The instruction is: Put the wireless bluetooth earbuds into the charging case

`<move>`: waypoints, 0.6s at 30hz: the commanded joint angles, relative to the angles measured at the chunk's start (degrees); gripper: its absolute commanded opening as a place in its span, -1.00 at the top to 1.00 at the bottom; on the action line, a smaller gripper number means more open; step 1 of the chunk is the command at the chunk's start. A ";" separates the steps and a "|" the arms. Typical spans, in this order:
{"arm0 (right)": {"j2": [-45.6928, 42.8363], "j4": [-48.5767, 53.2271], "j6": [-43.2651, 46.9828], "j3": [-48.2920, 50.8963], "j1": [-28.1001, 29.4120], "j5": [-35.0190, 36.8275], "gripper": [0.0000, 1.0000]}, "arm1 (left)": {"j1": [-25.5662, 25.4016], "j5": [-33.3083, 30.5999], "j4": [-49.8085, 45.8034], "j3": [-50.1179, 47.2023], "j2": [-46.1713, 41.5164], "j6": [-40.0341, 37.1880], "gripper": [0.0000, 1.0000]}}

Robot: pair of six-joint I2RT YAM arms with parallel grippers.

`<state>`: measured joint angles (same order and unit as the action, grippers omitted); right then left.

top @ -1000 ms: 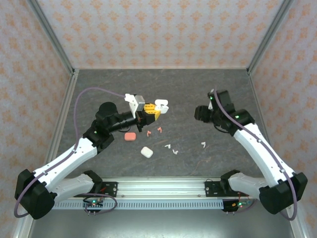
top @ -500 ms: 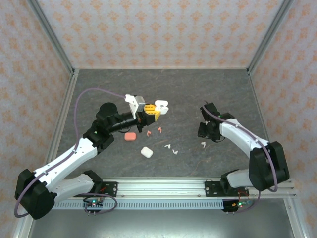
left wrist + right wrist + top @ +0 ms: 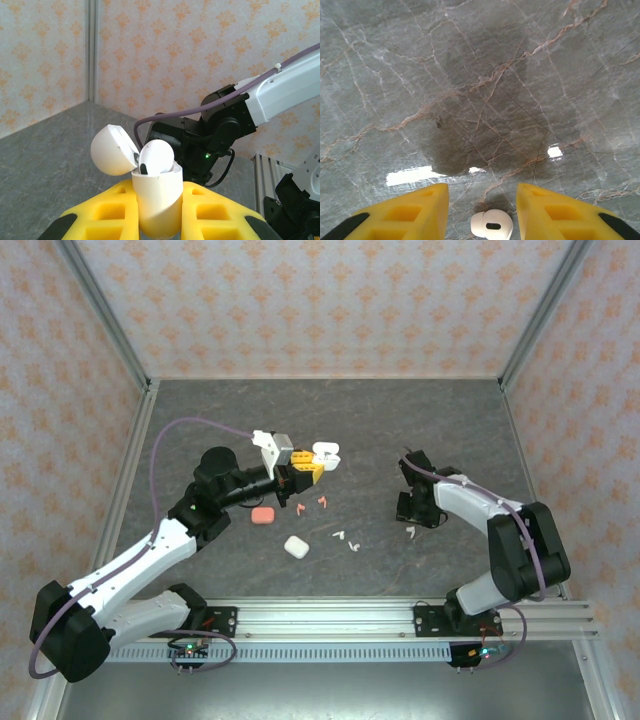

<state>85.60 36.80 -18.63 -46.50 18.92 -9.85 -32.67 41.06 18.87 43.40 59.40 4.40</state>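
A: How do the left jaws stand?

B: Clenched; the left gripper (image 3: 159,222) has its yellow fingers (image 3: 112,215) pressed on either side of the white charging case (image 3: 159,192), which stands upright between them, held above the table (image 3: 450,420); its lid (image 3: 112,150) is swung open and leans off to one side, out past the fingertips.

A: Anything inside the case?

B: A rounded white piece (image 3: 156,156) sits in its mouth, just beyond the jaws; it looks like the head of an earbud, though I cannot tell for sure.

A: And the right side?

B: The right gripper (image 3: 481,200) points down at the table with its jaws released and standing apart; a white earbud (image 3: 492,226) lies on the stone in the gap between them, nearer one finger than the other, touching neither as far as I can see.

A: Where are the others?

B: Seen from above, two pink earbuds (image 3: 322,500) lie on the table near the left jaws, on their near side; two white earbuds (image 3: 347,539) lie between the two grippers, nearer the left one; a closed pink case (image 3: 263,514) and a closed white case (image 3: 296,547) rest beside the left arm (image 3: 150,550), back behind its jaws.
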 commanded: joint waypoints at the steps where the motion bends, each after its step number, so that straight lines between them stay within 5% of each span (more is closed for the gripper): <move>1: 0.87 1.30 -0.08 0.87 -0.38 0.18 0.21 | -0.52 -0.36 2.42 -0.46 0.19 -0.65 1.00; 18: 1.20 3.44 0.07 2.27 -0.38 -0.79 0.38 | -0.48 -0.54 2.57 -0.92 0.36 -0.63 1.00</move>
<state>86.43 38.20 -18.63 -45.19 18.90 -10.50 -32.67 41.06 18.90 42.89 59.51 4.40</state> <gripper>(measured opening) 0.317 0.170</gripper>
